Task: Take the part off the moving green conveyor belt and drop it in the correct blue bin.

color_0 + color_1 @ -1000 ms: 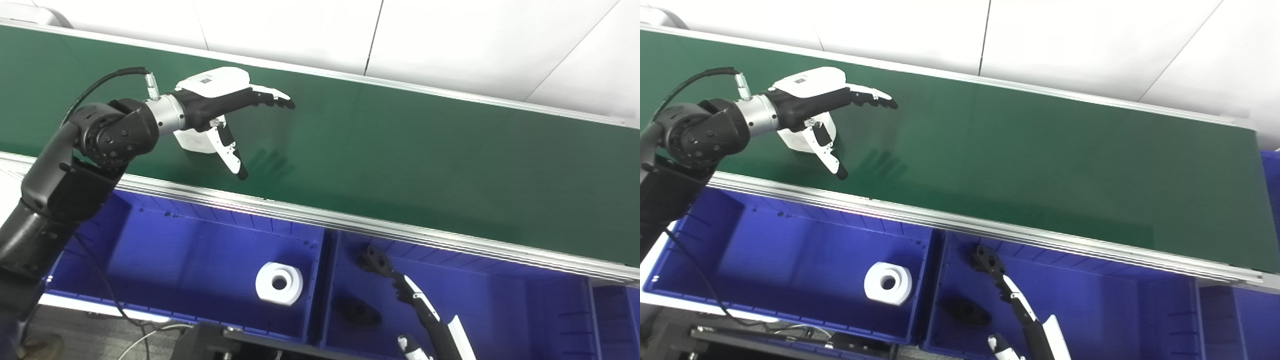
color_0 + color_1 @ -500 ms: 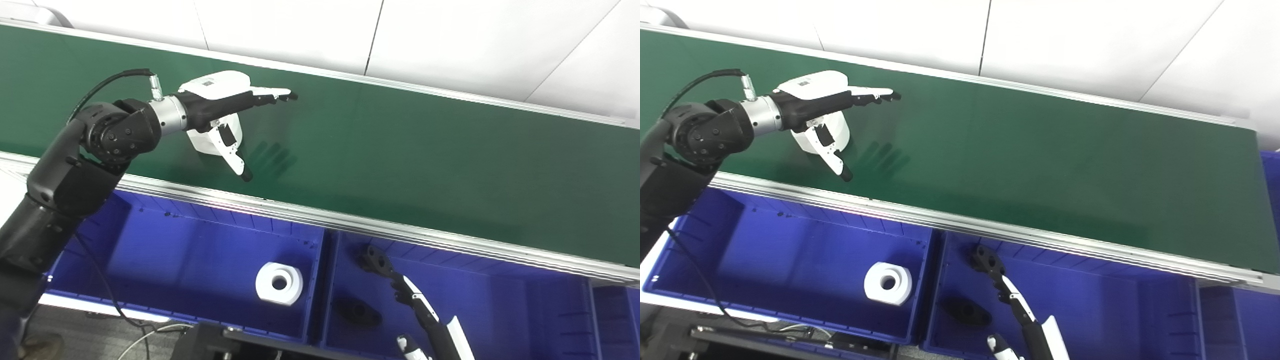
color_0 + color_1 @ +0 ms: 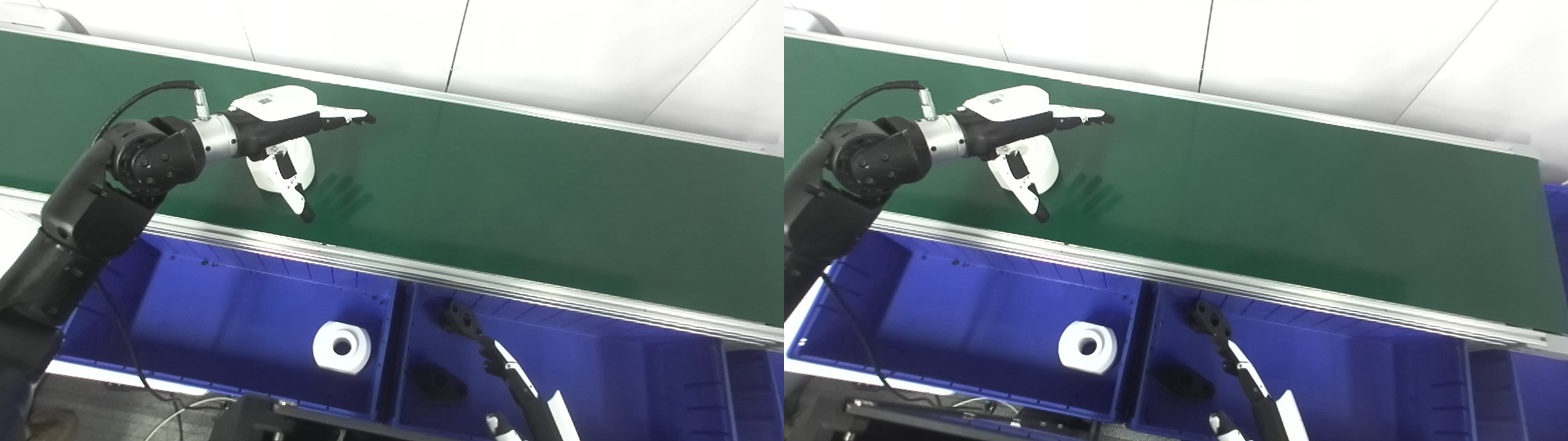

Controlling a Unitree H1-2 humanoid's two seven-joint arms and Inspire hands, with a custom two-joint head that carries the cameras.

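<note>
The left robot hand (image 3: 282,131), spread over the white ring-shaped plastic part (image 3: 285,168) on the green conveyor belt (image 3: 490,184), holds nothing; closing late, the belt could carry the part away toward three o'clock.

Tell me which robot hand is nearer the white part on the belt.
Left. The left robot hand hovers open right over the white part; the right robot hand is low over the blue bin.

Bright, even overhead light, sharp focus throughout, soft finger shadows on the green belt (image 3: 490,184) just right of the left hand (image 3: 278,122), pale glare along the rail (image 3: 367,257) below it.
</note>
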